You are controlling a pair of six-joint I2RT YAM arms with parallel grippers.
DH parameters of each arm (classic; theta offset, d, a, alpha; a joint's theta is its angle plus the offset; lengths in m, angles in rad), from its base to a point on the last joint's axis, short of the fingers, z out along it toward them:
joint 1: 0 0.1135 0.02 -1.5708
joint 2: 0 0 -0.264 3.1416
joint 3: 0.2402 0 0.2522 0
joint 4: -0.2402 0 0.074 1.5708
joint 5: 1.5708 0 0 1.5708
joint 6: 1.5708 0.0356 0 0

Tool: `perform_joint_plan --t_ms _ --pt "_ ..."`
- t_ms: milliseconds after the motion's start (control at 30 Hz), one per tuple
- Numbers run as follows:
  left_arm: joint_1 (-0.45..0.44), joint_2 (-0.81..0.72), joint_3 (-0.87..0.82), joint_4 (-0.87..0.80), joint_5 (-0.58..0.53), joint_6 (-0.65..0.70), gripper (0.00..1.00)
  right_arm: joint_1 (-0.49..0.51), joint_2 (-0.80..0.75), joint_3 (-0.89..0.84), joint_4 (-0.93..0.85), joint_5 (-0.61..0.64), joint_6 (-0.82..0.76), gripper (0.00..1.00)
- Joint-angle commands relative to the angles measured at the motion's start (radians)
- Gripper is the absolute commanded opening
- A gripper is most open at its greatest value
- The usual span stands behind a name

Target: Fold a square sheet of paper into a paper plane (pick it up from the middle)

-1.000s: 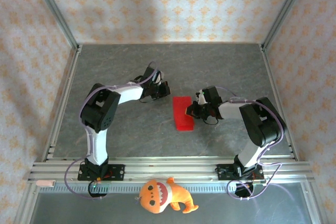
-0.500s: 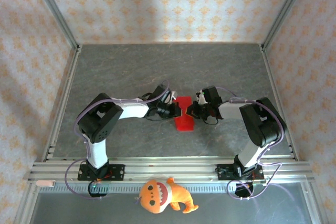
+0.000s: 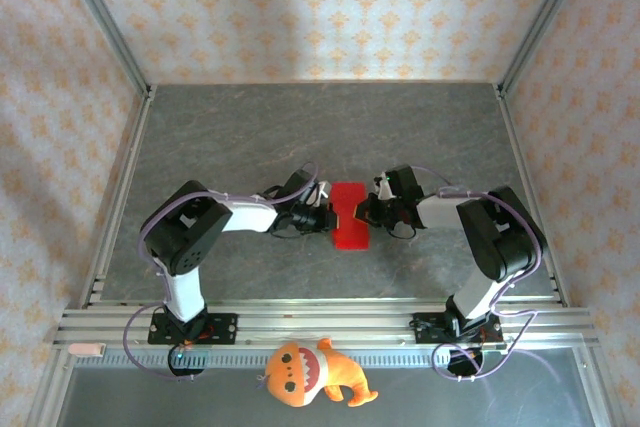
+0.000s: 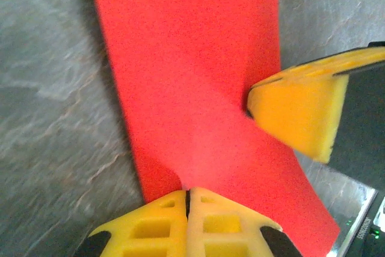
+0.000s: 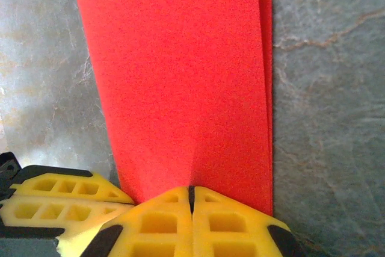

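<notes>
Top view: your sheet of paper (image 3: 350,235) lies on the grey bench (image 3: 240,137), roughly mid-bench between the two arms. It is folded into a narrow strip running near to far. Your left fingers (image 3: 327,215) meet its left long edge at mid-length, and your right fingers (image 3: 366,211) meet the right long edge directly opposite. The strip looks nipped in at that waist.

Left wrist view: the left fingers (image 4: 198,209) are pressed together with their tips clamped on the paper's (image 4: 192,58) edge. A right finger (image 4: 301,112) touches the far edge.

Right wrist view: the right fingers (image 5: 207,209) are together, clamped on the sheet (image 5: 180,76). Two layers show along its right-hand edge. The left fingers (image 5: 66,200) sit just beside, at lower left.

An orange plush toy (image 3: 310,372) lies by the near rail, well apart from the paper.
</notes>
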Motion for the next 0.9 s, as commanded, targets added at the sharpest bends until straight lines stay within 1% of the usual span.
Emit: perform_joint_plan --t_ms 0,133,267,400,567,633,767,867 --pt "0.002 -0.057 -0.025 -0.076 -0.029 -0.001 0.02 -0.011 0.024 -0.047 -0.124 0.135 0.001 0.00" --pt "0.001 -0.101 -0.006 0.017 0.025 -0.087 0.00 -0.011 0.019 -0.053 -0.120 0.136 0.005 0.00" --pt "-0.008 -0.068 0.007 0.089 0.081 -0.137 0.00 -0.012 0.012 -0.053 -0.123 0.139 0.003 0.00" --pt "-0.027 -0.024 0.014 0.090 0.073 -0.135 0.01 -0.011 0.011 -0.053 -0.123 0.140 0.002 0.00" --pt "-0.039 0.019 -0.025 0.124 0.080 -0.140 0.01 -0.011 0.018 -0.053 -0.121 0.142 0.003 0.00" --pt "-0.039 0.015 -0.046 0.097 0.058 -0.118 0.01 -0.011 0.020 -0.055 -0.120 0.142 0.003 0.00" --pt "-0.038 0.007 -0.079 -0.062 -0.026 -0.004 0.01 -0.011 0.026 -0.055 -0.123 0.148 -0.001 0.00" --pt "-0.039 0.001 -0.114 -0.100 -0.037 0.039 0.01 -0.011 0.026 -0.055 -0.126 0.151 -0.003 0.00"
